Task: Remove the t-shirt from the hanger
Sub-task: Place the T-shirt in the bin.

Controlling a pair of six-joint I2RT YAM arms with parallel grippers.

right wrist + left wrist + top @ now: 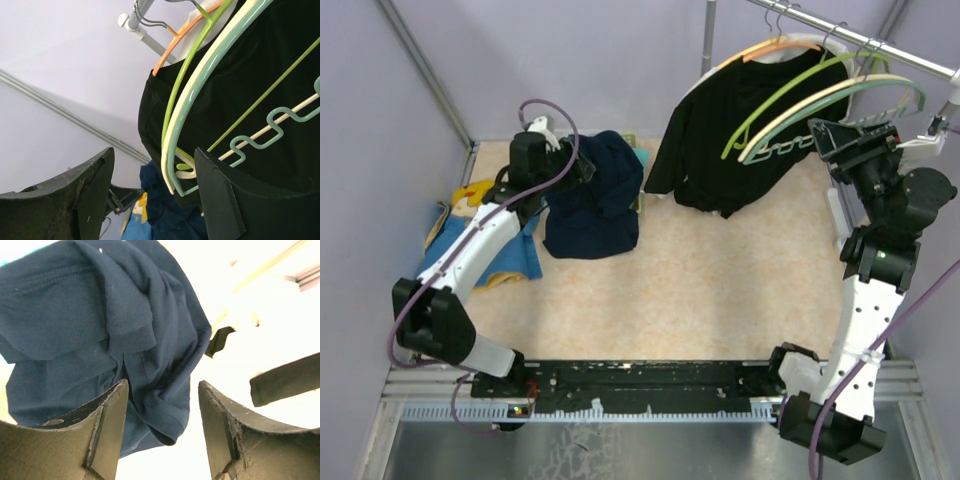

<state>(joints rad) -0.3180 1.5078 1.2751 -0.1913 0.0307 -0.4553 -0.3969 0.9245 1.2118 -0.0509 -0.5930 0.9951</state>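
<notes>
A black t-shirt [710, 150] hangs on an orange hanger [780, 45] from the metal rail [880, 45] at the back right. It also shows in the right wrist view [280, 65], with the orange hanger [175, 42] above it. In front of it hang empty green [185, 85], cream and teal hangers [200, 100]. My right gripper [825, 140] is open, and the lower tips of those empty hangers lie beyond its fingertips [152, 165]. My left gripper [588, 172] is open and empty, right beside a heaped navy shirt [595, 200], which fills its wrist view [100, 325].
Blue and yellow cloths [470, 240] lie at the table's left edge under the left arm. Purple walls close in the left, back and right. The empty hangers [820, 100] stick out from the rail over the right arm.
</notes>
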